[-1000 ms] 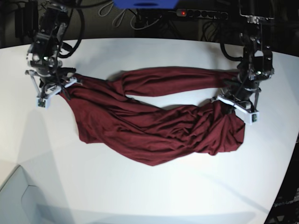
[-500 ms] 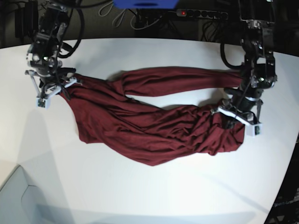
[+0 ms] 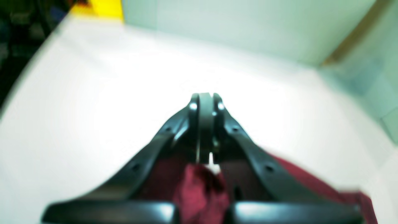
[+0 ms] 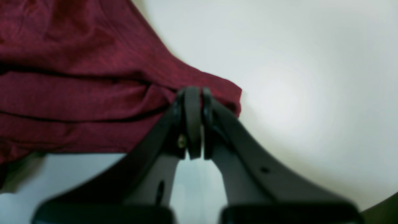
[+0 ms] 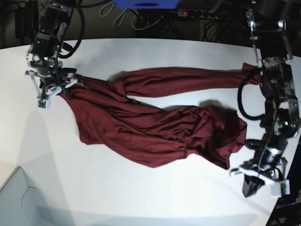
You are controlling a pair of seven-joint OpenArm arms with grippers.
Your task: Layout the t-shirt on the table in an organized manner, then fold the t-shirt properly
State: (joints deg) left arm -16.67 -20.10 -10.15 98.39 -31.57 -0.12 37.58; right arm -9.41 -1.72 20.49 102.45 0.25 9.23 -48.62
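The dark maroon t-shirt (image 5: pixel 141 122) lies crumpled in a long, twisted band across the white table (image 5: pixel 141 193). My right gripper (image 5: pixel 63 89) is at the shirt's far left end. In the right wrist view this gripper (image 4: pixel 192 93) is shut on the t-shirt (image 4: pixel 77 77) at a cloth corner. My left gripper (image 5: pixel 248 188) hangs near the table's front right edge, just beyond the shirt's pulled-out tip. In the left wrist view its jaws (image 3: pixel 205 99) are shut, with a bunch of the t-shirt (image 3: pixel 199 189) between the finger roots and bare table (image 3: pixel 93 93) past the tips.
A power strip (image 5: pixel 202 13), a blue object (image 5: pixel 146 4) and cables lie behind the table's far edge. The curved table edge (image 5: pixel 294 155) runs close to the left arm. A yellow object (image 3: pixel 96 7) shows past the table in the left wrist view.
The left arm has swung from the shirt's right heap toward the front right edge, dragging that end of the shirt with it. The right arm has stayed still.
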